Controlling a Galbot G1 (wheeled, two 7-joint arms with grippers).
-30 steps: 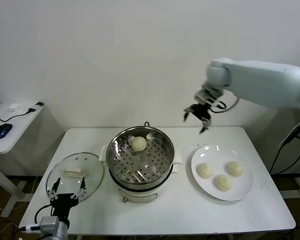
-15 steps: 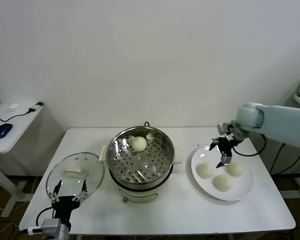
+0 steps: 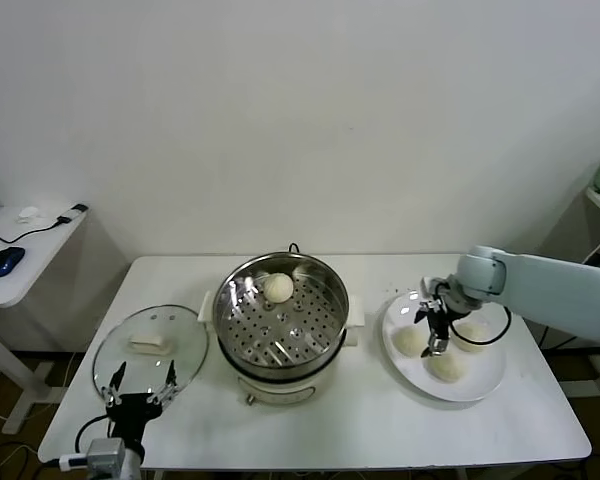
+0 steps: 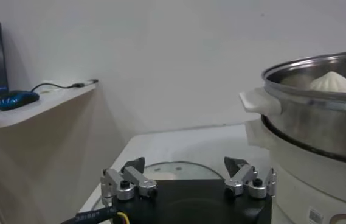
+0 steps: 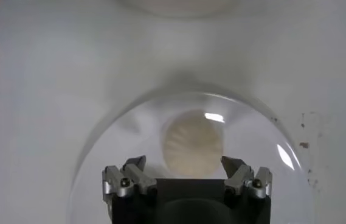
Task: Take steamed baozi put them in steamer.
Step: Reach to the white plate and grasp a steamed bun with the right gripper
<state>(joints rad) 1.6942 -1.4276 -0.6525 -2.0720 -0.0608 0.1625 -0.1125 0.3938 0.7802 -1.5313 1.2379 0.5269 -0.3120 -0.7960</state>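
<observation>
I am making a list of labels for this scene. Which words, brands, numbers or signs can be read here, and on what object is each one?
No text can be read in any view.
steamer: a small mark on its white base in the left wrist view, too blurred to read.
plate, glass lid, steamed baozi: no markings visible.

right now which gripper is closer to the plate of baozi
Right. The right gripper hangs open just over the white plate, above the leftmost baozi. The left gripper is open at the table's near left edge by the glass lid, across the steamer.
</observation>
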